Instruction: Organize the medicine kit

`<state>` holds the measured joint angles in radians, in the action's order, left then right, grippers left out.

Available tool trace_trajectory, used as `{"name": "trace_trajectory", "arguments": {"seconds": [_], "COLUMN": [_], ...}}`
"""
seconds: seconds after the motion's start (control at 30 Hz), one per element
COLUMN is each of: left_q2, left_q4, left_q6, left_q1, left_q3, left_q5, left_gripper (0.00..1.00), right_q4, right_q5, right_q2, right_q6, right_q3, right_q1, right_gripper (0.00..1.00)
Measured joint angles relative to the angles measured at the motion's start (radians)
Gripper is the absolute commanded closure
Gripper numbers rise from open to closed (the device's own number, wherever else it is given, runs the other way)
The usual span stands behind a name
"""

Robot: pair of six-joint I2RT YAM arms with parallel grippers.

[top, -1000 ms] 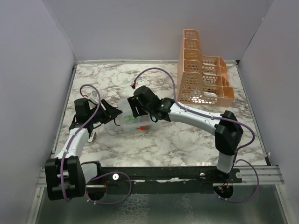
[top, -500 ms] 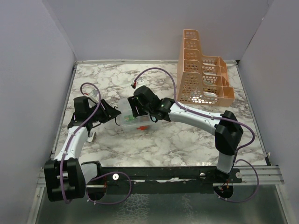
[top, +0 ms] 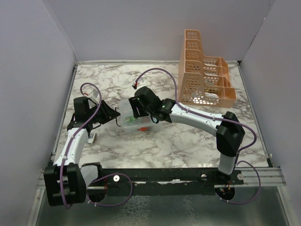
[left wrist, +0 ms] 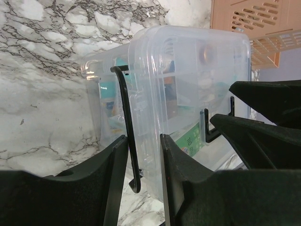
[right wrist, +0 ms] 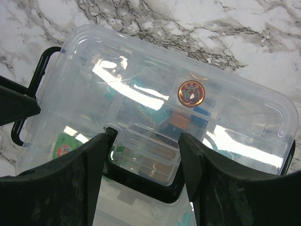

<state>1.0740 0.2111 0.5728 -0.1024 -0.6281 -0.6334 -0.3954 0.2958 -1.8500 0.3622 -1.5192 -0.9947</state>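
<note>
The white, grey-veined marble table (top: pixel 188 141) carries a peach, perforated plastic organiser rack (top: pixel 203 80) in its far right corner. The clear plastic medicine box (right wrist: pixel 155 89) lies left of centre, well apart from the rack. Its lid is on, and packets show through it.

Over the past second the box has stayed put. Only the left arm has shifted, its wrist swinging slightly far-left while its fingers stay at the box's left end. This looks like fine adjustment at the latch, so the task is probably still in its opening stage, with nothing sorted yet.

The right gripper (right wrist: pixel 143 136) hovers over the lid, fingers spread wide, with a black clasp (right wrist: pixel 141 190) spanning the gap between them. Whether it presses on that clasp cannot be told.

The left gripper (left wrist: pixel 143 146) has its jaws narrowly apart around the thin black wire clip (left wrist: pixel 123 113) at the box's end. The clip lies against one finger, not yet pinched.
</note>
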Motion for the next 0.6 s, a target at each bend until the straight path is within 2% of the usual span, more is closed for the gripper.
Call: {"name": "trace_trajectory", "arguments": {"seconds": [0.13,0.43,0.6], "left_q2": [0.000,-0.003,-0.003], "left_q4": [0.002,0.001,0.001], "left_q6": [-0.005,-0.008,-0.007], "left_q1": [0.000,0.013,0.044], "left_q3": [-0.002,-0.004,-0.004], "left_q5": [-0.003,-0.008,-0.006], "left_gripper": [0.67,0.58,0.60], "right_q4": [0.000,0.004,0.006], "right_q5": [0.000,0.000,0.000], "right_q2": [0.000,-0.002,-0.002], "right_q6": [0.000,0.005,0.009], "right_q3": [0.000,0.000,0.000], "right_q1": [0.000,0.000,0.000], "right_gripper": [0.38,0.38,0.38]}}
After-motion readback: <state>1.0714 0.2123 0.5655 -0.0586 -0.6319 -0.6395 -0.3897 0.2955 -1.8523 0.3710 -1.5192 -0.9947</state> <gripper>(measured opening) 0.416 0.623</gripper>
